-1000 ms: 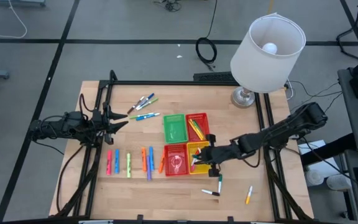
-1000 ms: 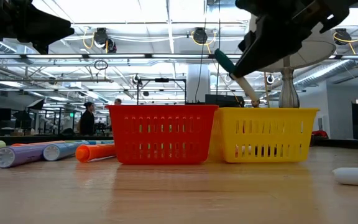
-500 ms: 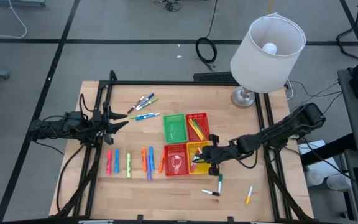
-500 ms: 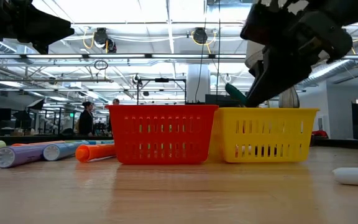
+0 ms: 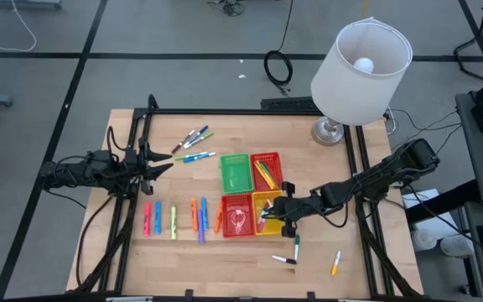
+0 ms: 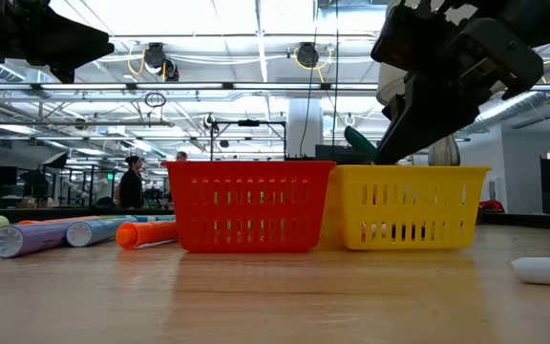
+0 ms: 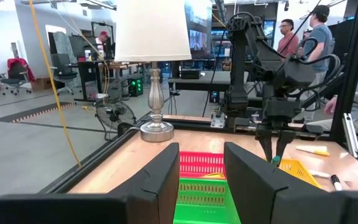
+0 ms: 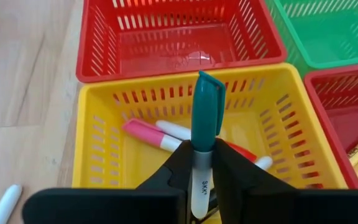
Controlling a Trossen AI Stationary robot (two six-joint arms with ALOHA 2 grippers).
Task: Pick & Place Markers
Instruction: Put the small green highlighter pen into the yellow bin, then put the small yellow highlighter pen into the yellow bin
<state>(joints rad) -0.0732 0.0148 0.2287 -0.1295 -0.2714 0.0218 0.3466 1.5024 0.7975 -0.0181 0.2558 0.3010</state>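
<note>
We see the right gripper (image 8: pixel 202 177) poised over the yellow square plastic basket (image 8: pixel 104 124), its fingers (image 8: pixel 173 171) pinched on a white-barrelled marker with a teal cap (image 8: pixel 204 134), which stands upright with the cap over the basket's inside. A pink-and-white marker (image 8: pixel 151 134) lies on the floor of that basket. From above, the yellow basket (image 5: pixel 272 225) sits in a block of four with a red basket (image 5: pixel 237 216) beside it, a green basket (image 5: pixel 235 172) and a second red basket (image 5: pixel 267 170) holding yellow markers.

A row of loose coloured markers (image 5: pixel 174 220) lies on the wooden table (image 5: pixel 225 260) to the left of the baskets, several more (image 5: pixel 193 138) lie toward the far side, and a few (image 5: pixel 285 259) lie near the right gripper.

The left gripper (image 5: pixel 164 161) hangs at the table's left side, well apart from the baskets, its fingers (image 7: pixel 160 180) parted and holding nothing.
</note>
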